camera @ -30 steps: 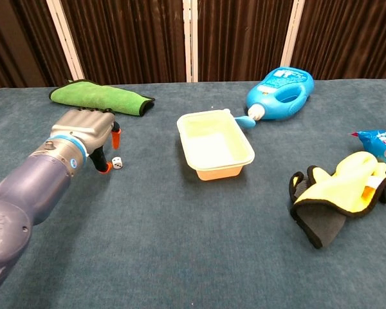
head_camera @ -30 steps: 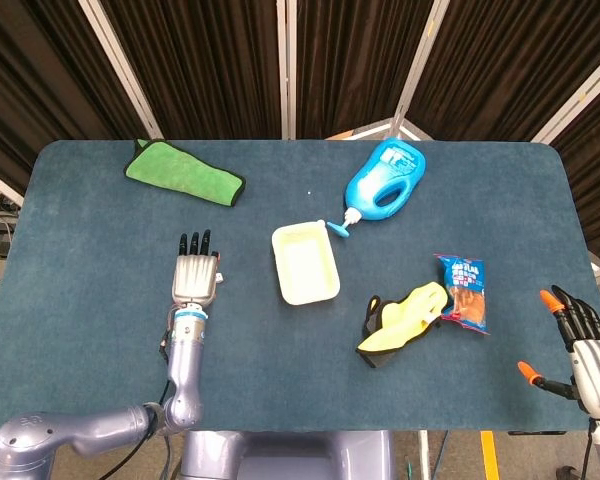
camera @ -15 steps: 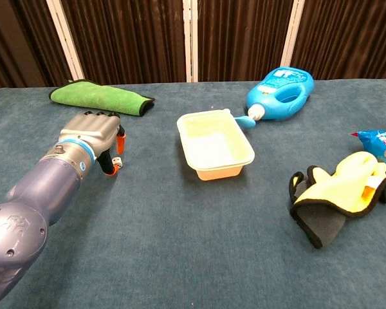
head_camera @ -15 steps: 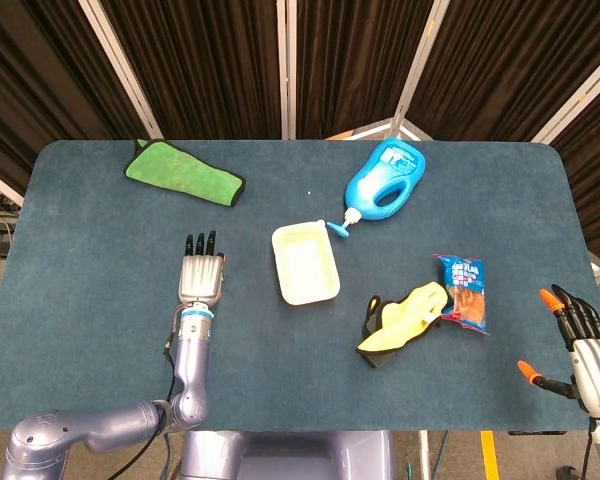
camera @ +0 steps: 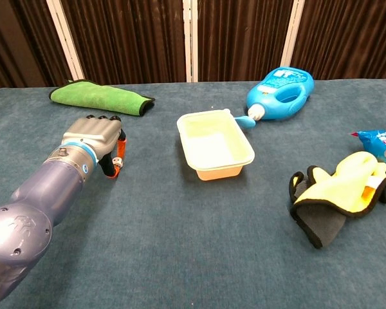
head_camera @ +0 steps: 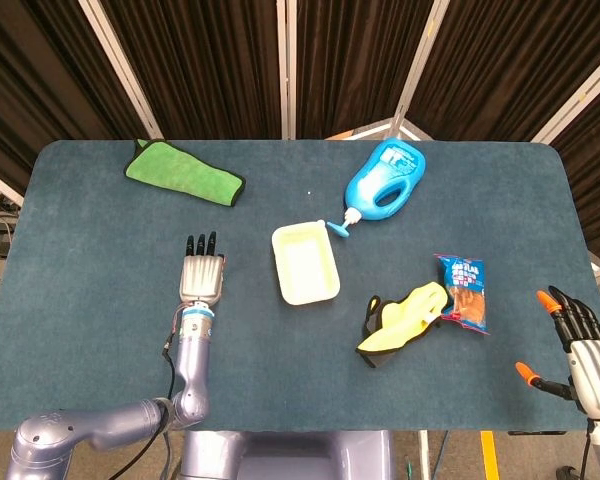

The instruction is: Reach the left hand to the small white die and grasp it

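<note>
Head view
Left hand [head_camera: 201, 278]: lies low over the blue tabletop [head_camera: 100, 260], left of the tray, back of the hand upward, dark fingers pointing away from the robot and held close together; whether it grips anything cannot be told here.
Small white die: hidden beneath the left hand.
Right hand [head_camera: 578, 345]: at the table's near right edge, fingers spread with orange tips apart, holding nothing.
Cream tray [head_camera: 304, 262]: near the table's middle, rectangular.
Blue detergent bottle [head_camera: 384, 180]: lying on its side beyond the tray, spout just beside the tray's far corner.
Green cloth [head_camera: 183, 172]: folded, at the far left.
Yellow glove [head_camera: 404, 316]: right of the tray, with a dark underside.
Snack packet [head_camera: 462, 291]: touching the glove's right side.

Chest view
Left hand [camera: 95, 136]: knuckles up, fingers curled downward onto the table.
Small white die [camera: 117, 161]: a sliver shows between the orange-tipped thumb and the fingers, at the table surface; a firm pinch cannot be confirmed.
Cream tray [camera: 215, 144]: well apart to the right of the hand.
Green cloth [camera: 100, 96]: beyond the hand.
</note>
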Controlling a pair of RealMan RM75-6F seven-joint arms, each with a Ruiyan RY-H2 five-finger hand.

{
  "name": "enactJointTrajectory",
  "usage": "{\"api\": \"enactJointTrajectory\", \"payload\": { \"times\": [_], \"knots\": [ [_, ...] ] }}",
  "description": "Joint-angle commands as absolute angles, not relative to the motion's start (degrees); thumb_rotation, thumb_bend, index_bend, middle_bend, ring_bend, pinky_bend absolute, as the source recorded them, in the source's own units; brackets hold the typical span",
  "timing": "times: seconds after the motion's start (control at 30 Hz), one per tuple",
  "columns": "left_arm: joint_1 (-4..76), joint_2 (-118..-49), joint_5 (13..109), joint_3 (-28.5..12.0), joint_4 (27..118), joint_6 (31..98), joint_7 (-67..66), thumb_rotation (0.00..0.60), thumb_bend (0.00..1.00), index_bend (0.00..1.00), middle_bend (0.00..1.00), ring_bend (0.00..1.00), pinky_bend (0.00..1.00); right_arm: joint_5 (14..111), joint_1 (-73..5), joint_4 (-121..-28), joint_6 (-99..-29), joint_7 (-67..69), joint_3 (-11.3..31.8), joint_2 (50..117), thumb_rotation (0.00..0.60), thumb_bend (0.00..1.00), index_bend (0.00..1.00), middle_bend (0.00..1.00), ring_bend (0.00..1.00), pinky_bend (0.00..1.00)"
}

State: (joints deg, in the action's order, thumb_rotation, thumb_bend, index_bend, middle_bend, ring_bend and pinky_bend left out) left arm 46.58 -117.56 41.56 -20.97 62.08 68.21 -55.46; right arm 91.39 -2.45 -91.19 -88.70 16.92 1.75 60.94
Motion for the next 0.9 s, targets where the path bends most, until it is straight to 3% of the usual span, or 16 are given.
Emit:
{"api": "enactJointTrajectory", "payload": {
  "times": [0.03,0.1,0.3,0.6,0.9],
  "knots": [
    [46.54,-117.49,42.25,-20.77,62.34,68.54,-54.77,0.600,0.47,0.54,0.00,0.00,0.00,91.39,-2.38,-91.11,-88.91,17.37,1.79,60.92,0.600,0.10,0.06,0.00,0.00,0.00],
    [46.36,-116.98,42.84,-20.64,63.26,68.81,-54.21,0.600,0.52,0.55,0.00,0.00,0.00,91.37,-2.37,-91.04,-88.94,17.46,1.81,60.93,0.600,0.10,0.06,0.00,0.00,0.00],
    [45.28,-114.07,44.88,-20.30,69.03,70.86,-53.10,0.600,0.52,0.56,0.00,0.00,0.00,91.23,-2.36,-91.06,-88.90,17.68,1.85,60.86,0.600,0.10,0.06,0.00,0.00,0.00],
    [39.63,-101.68,52.77,-16.13,92.07,78.02,-51.19,0.600,0.52,0.54,0.00,0.00,0.00,91.78,-1.81,-91.59,-90.32,17.12,1.89,60.42,0.600,0.10,0.06,0.00,0.00,0.00],
    [36.42,-93.31,54.60,-13.65,107.00,81.43,-52.60,0.600,0.52,0.54,0.00,0.00,0.00,93.26,-0.94,-92.82,-92.50,15.89,1.63,60.19,0.600,0.10,0.06,0.00,0.00,0.00]
  ]
}}
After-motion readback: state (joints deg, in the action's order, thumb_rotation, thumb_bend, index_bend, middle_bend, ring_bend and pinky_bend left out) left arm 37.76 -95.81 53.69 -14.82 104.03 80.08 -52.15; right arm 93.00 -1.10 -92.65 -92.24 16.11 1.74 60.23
